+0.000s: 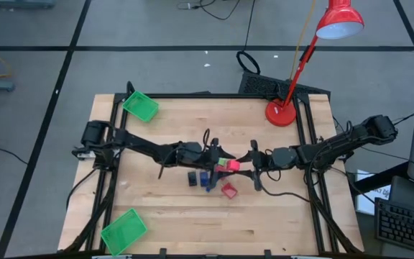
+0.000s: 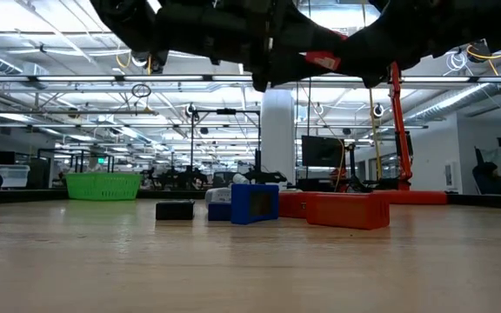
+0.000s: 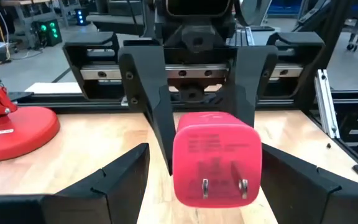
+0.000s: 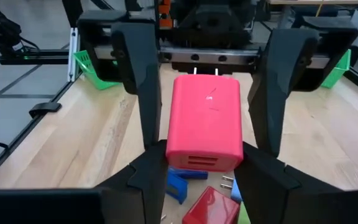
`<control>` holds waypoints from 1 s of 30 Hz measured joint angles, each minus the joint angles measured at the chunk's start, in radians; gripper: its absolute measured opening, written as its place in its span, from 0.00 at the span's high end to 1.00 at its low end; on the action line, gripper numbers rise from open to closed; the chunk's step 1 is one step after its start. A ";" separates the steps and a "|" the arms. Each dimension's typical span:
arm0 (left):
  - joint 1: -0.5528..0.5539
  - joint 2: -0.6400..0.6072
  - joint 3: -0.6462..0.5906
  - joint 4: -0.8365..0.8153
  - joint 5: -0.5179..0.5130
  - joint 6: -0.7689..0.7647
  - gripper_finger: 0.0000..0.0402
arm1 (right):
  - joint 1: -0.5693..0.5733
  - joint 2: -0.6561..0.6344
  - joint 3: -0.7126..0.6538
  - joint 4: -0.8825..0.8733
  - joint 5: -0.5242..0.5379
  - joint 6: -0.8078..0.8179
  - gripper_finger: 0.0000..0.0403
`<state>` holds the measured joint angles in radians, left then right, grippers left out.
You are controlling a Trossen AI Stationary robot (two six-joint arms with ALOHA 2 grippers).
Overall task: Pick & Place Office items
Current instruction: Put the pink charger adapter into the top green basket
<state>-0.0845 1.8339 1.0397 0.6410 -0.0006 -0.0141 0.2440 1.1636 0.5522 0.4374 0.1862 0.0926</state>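
Above the middle of the wooden bench (image 1: 264, 216) we see the right gripper (image 4: 199, 163) clamped on a smooth pink plug block (image 4: 204, 123), the left gripper (image 3: 201, 180) spread wide around its pronged end, glossy blue and red pieces (image 2: 346, 209) lying below.

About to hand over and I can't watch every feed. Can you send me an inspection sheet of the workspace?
Surface: wooden table, no spill seen.
Job's things: red charger plug held in the air over mid-table; red block, blue block and black rectangle lying below it.
Clutter: green trays at the far-left and near-left corners; red lamp on the far edge.
Grippers: right gripper shut on the plug; left gripper open, fingers either side, not touching.
Cables: black loop on the floor behind the table.
Surroundings: keyboard off the table's right; a person seated in the background.
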 joint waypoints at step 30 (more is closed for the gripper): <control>-0.005 -0.043 -0.001 -0.064 0.003 -0.040 0.42 | 0.000 0.000 0.000 -0.009 -0.005 0.000 0.62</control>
<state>-0.0891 1.7912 1.0383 0.5770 0.0029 -0.0538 0.2443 1.1637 0.5522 0.4286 0.1814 0.0925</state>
